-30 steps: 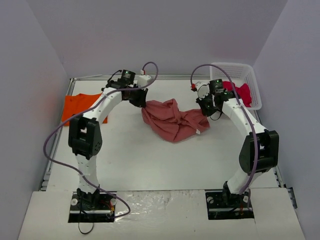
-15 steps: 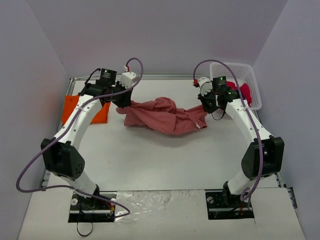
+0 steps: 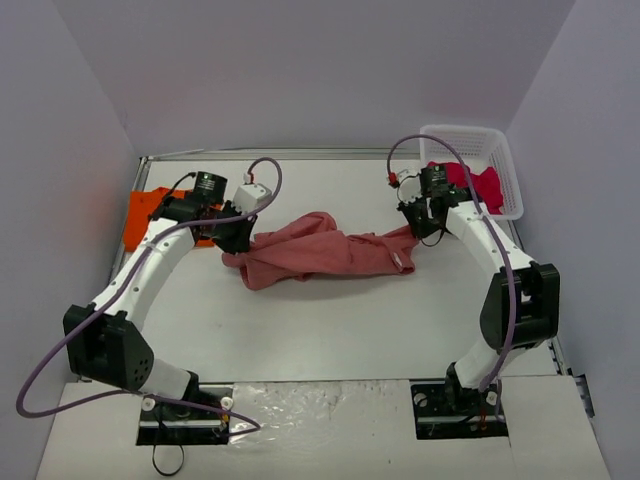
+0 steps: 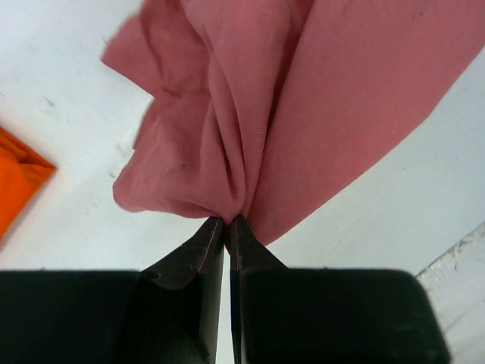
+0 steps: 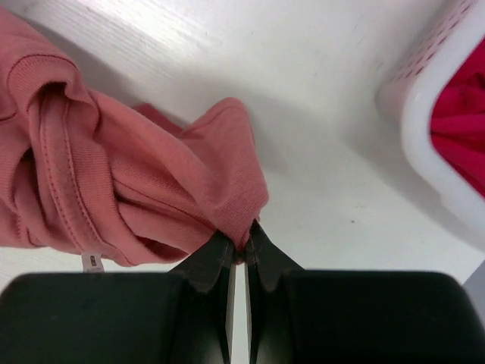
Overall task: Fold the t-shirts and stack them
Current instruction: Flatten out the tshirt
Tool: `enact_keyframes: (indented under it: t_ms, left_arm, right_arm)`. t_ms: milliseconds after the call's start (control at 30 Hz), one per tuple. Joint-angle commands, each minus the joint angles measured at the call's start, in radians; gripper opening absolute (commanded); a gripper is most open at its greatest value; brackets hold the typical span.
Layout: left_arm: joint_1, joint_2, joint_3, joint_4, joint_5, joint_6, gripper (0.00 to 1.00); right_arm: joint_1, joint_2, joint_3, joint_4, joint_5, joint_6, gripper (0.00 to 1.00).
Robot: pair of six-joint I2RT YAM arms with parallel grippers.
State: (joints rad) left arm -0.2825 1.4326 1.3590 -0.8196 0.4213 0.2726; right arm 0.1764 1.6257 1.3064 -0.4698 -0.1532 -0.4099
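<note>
Above the tabletop (image 3: 330, 320), the brick-red tee (image 3: 320, 255) hangs stretched mid-frame. The basket (image 3: 470, 135) upper right holds the crimson-pink tee (image 3: 485, 185), and the orange tee (image 3: 150, 215) lies far left. The left tool (image 3: 232, 243) is clamped on the red one's left end, the right tool (image 3: 413, 228) on its right end.

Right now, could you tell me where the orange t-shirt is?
In the top view, the orange t-shirt lies at the far left, just left of the brick-red t-shirt.
</note>
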Motion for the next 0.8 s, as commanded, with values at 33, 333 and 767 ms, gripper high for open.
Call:
enact_keyframes:
  t_ms: [33,333,767]
  left_arm:
    - [-0.024,0.005,-0.067,-0.041,-0.001,0.054,0.02]
    - [-0.144,0.091,-0.158,0.005,-0.072,0.066,0.02]
    - [-0.241,0.131,-0.143,-0.007,-0.104,0.094,0.58]
  right_arm:
    - [-0.012,0.057,-0.055,-0.026,0.127,0.016,0.0]
    - [-0.012,0.166,-0.102,-0.029,0.15,0.011,0.0]
    - [-0.009,0.131,-0.047,-0.113,0.015,-0.024,0.53]
